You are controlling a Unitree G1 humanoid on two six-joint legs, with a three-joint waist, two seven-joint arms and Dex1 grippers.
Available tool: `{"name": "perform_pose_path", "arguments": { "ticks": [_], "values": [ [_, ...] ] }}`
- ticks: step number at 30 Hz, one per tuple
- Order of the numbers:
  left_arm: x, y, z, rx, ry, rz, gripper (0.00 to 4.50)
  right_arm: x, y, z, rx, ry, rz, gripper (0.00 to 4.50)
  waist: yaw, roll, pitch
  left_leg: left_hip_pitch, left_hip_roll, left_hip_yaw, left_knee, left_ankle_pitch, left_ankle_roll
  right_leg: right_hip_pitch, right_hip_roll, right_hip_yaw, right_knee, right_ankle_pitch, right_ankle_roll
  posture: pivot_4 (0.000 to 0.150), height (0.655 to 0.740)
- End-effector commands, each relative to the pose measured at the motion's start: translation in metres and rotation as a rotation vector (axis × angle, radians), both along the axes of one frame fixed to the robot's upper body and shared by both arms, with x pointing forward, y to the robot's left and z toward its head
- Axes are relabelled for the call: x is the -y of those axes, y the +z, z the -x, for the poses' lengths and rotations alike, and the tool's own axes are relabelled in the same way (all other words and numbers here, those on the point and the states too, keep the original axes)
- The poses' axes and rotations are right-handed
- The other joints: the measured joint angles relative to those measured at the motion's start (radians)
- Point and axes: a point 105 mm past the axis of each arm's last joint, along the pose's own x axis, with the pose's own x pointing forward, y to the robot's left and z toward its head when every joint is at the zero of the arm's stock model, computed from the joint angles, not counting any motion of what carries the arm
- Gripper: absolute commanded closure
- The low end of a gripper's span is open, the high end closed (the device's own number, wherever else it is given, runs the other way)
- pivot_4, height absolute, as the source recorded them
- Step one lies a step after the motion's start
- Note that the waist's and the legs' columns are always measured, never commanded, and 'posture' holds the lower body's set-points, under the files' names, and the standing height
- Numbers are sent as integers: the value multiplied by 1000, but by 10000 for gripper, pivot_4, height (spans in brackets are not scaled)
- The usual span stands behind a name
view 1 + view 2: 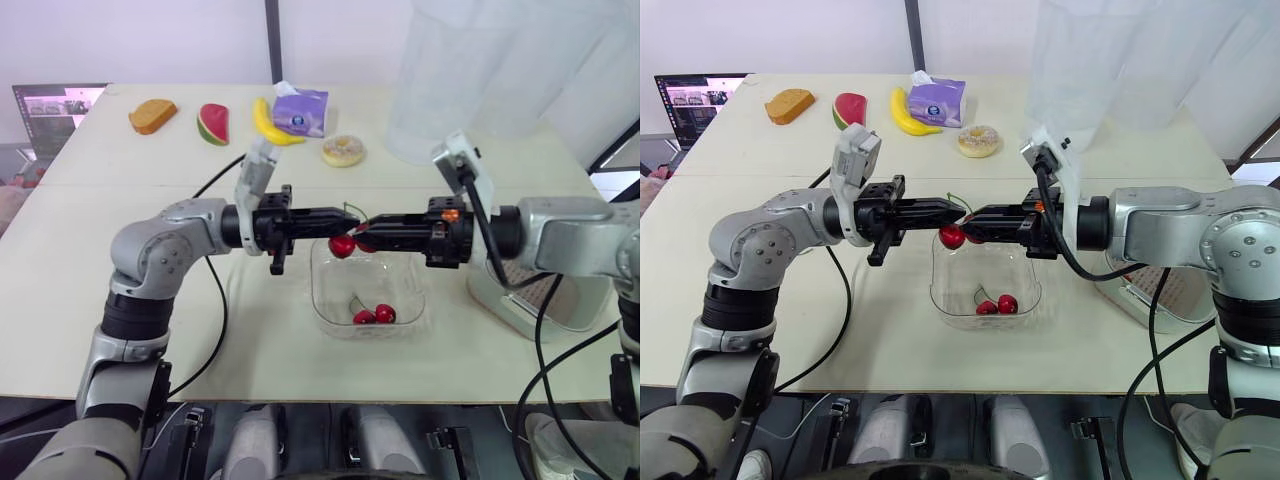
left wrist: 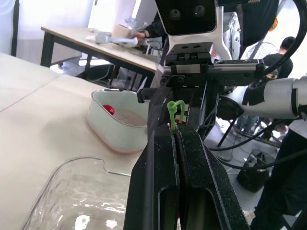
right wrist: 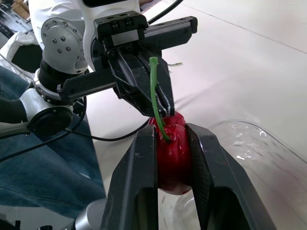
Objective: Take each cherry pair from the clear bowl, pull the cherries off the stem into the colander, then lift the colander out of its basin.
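Observation:
Above the clear bowl (image 1: 402, 288) my two grippers meet tip to tip. My left gripper (image 1: 340, 214) is shut on the green stem (image 2: 174, 108) of a cherry pair. One red cherry (image 3: 171, 143) of that pair sits between the fingers of my right gripper (image 1: 364, 239), which is shut on it. The other cherry (image 1: 342, 246) hangs just below the left fingertips. Another cherry pair (image 1: 375, 315) lies on the bowl's floor. The white basin (image 1: 510, 310) with the colander (image 2: 125, 117) stands to the right, partly hidden by my right arm; a cherry (image 2: 109, 109) lies inside.
Along the table's far side lie a bread slice (image 1: 152, 115), a watermelon wedge (image 1: 213, 123), a banana (image 1: 270, 122), a tissue pack (image 1: 300, 108) and a doughnut (image 1: 344, 151). A laptop (image 1: 55, 105) sits far left. A clear plastic bag (image 1: 480, 70) stands at the back right. A black cable (image 1: 215, 290) trails by the left arm.

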Motion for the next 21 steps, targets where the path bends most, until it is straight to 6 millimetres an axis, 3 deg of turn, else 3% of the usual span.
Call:
{"name": "perform_pose_path", "arguments": {
  "ticks": [1, 4, 7, 10, 21],
  "values": [
    [2, 7, 4, 38, -7, 12, 45000, -1, 9, 5, 34, 18, -13, 41027, 0, 0, 0, 0, 0, 0, 0, 0, 0, 0, 0, 0, 0, 0, 0, 1500, 7400],
    [2, 7, 3, 37, -3, 9, 45000, -1, 9, 5, 34, 19, -13, 41027, 0, 0, 0, 0, 0, 0, 0, 0, 0, 0, 0, 0, 0, 0, 0, 1500, 7400],
    [1, 6, 2, 2, -6, 0, 36204, 0, 9, 5, 33, 18, -12, 41050, 0, 0, 0, 0, 0, 0, 0, 0, 0, 0, 0, 0, 0, 0, 0, 1500, 7400],
    [-2, 9, 3, -43, -26, 3, 21497, 0, 8, 5, 31, 14, -10, 41050, 0, 0, 0, 0, 0, 0, 0, 0, 0, 0, 0, 0, 0, 0, 0, 1500, 7400],
    [-3, 17, -5, -185, -29, 57, 21497, 0, 8, 7, 32, 26, -6, 41050, 1, 0, 0, 0, 0, 0, 0, 0, 0, 0, 0, 0, 0, 0, 0, 1500, 7400]
  ]
}}
